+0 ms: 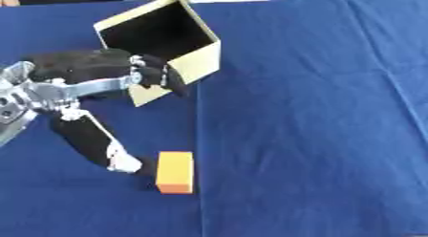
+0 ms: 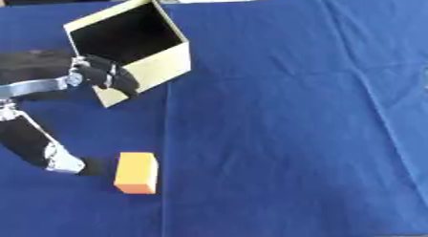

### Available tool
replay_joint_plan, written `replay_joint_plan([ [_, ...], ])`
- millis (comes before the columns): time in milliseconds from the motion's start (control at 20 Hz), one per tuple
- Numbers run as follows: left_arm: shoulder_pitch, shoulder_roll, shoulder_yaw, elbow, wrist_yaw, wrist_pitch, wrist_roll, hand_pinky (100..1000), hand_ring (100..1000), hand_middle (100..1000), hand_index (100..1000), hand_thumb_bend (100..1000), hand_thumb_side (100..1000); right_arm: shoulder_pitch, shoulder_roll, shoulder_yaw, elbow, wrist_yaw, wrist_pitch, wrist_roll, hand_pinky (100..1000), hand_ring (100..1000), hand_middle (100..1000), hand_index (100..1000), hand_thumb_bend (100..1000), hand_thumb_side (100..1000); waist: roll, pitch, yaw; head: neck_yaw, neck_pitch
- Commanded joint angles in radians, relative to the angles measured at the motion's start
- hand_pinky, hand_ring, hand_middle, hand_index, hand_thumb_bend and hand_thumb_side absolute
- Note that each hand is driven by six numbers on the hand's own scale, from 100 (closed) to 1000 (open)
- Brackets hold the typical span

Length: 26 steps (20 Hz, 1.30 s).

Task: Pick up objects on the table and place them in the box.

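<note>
An orange block (image 1: 175, 172) lies on the blue cloth in the lower left part of the view. My left hand (image 1: 88, 69) comes in from the left and is spread wide open, holding nothing. Its fingers (image 1: 159, 74) hang in front of the near wall of the cream cardboard box (image 1: 200, 59). Its thumb (image 1: 117, 157) points down, with the tip just left of the block; I cannot tell whether they touch. The box stands at the upper left, turned at an angle, and its open dark inside shows nothing I can make out. My right hand shows in neither view.
A blue cloth (image 1: 317, 126) with a few creases covers the whole table. To the right of the box and block there is only cloth. The table's far edge runs along the top, just behind the box.
</note>
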<state>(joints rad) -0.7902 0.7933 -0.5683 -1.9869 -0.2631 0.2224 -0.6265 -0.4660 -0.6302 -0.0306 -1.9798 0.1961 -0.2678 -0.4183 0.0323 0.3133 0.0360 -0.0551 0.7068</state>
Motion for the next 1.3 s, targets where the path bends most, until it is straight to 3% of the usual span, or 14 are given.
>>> replay_joint_plan([
  [50, -0.004, 0.005, -0.012, -0.013, 0.002, 0.031, -0.002, 786, 853, 847, 890, 725, 333, -0.009, -0.018, -0.007, -0.020, -0.005, 0.003, 0.000, 810, 791, 654, 761, 100, 805, 0.000, -0.025, 0.000, 0.000, 0.010],
  [150, 0.002, 0.003, -0.023, -0.013, -0.013, 0.035, -0.010, 790, 856, 841, 877, 761, 342, -0.009, -0.018, -0.007, -0.020, -0.006, 0.003, 0.001, 810, 790, 653, 760, 100, 805, 0.001, -0.027, -0.002, 0.001, 0.011],
  [300, 0.020, -0.003, -0.039, -0.013, -0.060, 0.032, -0.025, 807, 874, 829, 862, 884, 349, -0.009, -0.015, -0.007, -0.020, -0.007, 0.003, 0.001, 809, 788, 649, 759, 100, 807, 0.003, -0.028, -0.005, 0.004, 0.011],
  [450, 0.044, -0.009, -0.049, -0.013, -0.112, 0.027, -0.044, 810, 880, 814, 861, 921, 344, -0.009, -0.013, -0.006, -0.020, -0.010, 0.004, 0.003, 809, 786, 646, 757, 100, 807, 0.003, -0.028, -0.006, 0.006, 0.012],
  [650, 0.061, -0.015, -0.056, -0.013, -0.147, 0.022, -0.057, 800, 883, 755, 870, 898, 342, -0.009, -0.010, -0.005, -0.020, -0.012, 0.004, 0.005, 809, 783, 642, 756, 100, 810, 0.002, -0.028, -0.007, 0.009, 0.010],
  [700, 0.063, -0.018, -0.056, -0.013, -0.152, 0.020, -0.061, 791, 882, 743, 863, 853, 325, -0.009, -0.009, -0.005, -0.020, -0.012, 0.005, 0.005, 809, 782, 640, 755, 100, 810, 0.001, -0.027, -0.007, 0.010, 0.010],
  [1000, 0.077, -0.028, -0.054, -0.013, -0.165, 0.024, -0.048, 766, 874, 742, 854, 835, 329, -0.009, -0.005, -0.006, -0.020, -0.012, 0.005, 0.006, 809, 779, 635, 752, 100, 812, -0.003, -0.019, -0.010, 0.011, 0.006],
  [1300, 0.081, -0.043, -0.049, -0.013, -0.197, 0.016, 0.019, 754, 863, 741, 849, 761, 376, -0.010, 0.000, -0.006, -0.020, -0.013, 0.006, 0.007, 808, 777, 630, 750, 100, 814, -0.005, -0.007, -0.014, 0.012, 0.000],
])
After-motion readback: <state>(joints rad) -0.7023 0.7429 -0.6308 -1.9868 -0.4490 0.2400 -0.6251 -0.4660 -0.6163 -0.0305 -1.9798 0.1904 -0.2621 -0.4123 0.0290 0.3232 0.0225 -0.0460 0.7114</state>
